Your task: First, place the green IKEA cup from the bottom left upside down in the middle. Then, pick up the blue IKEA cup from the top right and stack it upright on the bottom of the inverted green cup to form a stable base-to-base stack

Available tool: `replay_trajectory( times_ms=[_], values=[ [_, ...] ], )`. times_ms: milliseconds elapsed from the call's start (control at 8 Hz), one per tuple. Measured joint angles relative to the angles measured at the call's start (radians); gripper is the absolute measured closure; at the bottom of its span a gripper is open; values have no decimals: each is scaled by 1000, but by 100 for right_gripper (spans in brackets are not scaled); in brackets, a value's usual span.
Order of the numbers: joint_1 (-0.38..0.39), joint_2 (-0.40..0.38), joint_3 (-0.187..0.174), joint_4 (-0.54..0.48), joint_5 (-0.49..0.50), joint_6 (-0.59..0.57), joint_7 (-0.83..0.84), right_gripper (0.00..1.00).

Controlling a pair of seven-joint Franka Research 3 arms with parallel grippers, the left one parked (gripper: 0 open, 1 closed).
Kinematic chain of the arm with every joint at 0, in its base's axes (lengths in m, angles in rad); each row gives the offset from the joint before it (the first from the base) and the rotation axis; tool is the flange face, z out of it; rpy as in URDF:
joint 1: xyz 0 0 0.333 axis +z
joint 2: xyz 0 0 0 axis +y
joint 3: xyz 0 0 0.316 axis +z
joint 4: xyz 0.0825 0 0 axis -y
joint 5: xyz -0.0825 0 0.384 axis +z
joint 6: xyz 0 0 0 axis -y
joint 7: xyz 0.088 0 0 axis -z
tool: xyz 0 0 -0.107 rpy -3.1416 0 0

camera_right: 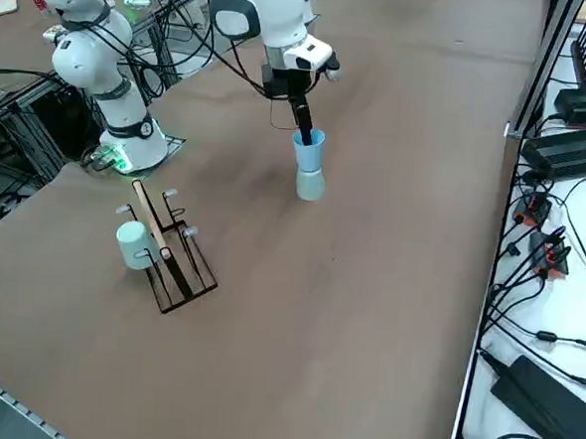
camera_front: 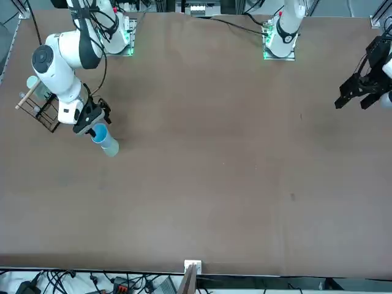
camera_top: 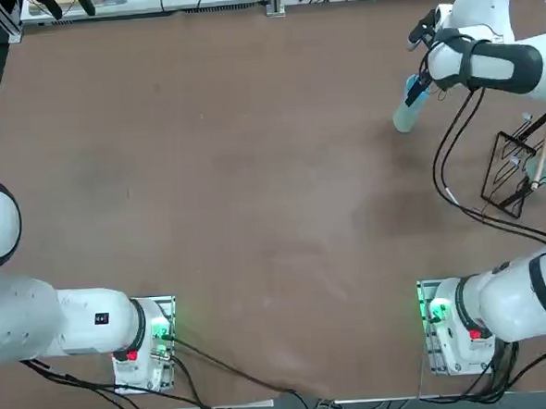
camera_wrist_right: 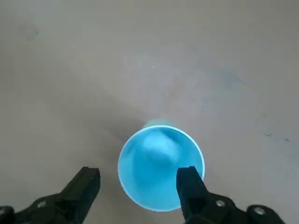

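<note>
Nothing crowds the tool [camera_wrist_right: 140, 184].

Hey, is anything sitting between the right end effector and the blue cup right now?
Nothing visible is in the way. The right end effector is open at the blue cup, with one finger over its rim. The blue cup stands upright on the inverted green cup.

One camera looks straight down on the tabletop [camera_top: 252, 169], one faces the robot from across it, one looks diagonally from the right. The wrist camera hangs close above the blue cup [camera_wrist_right: 161, 168], seen in all views.
</note>
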Motion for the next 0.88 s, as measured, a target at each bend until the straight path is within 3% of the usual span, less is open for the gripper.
replay_trajectory(
  times_ms=[875],
  values=[
    [0,-38,0,68,-2,-92,0,0]
  ],
)
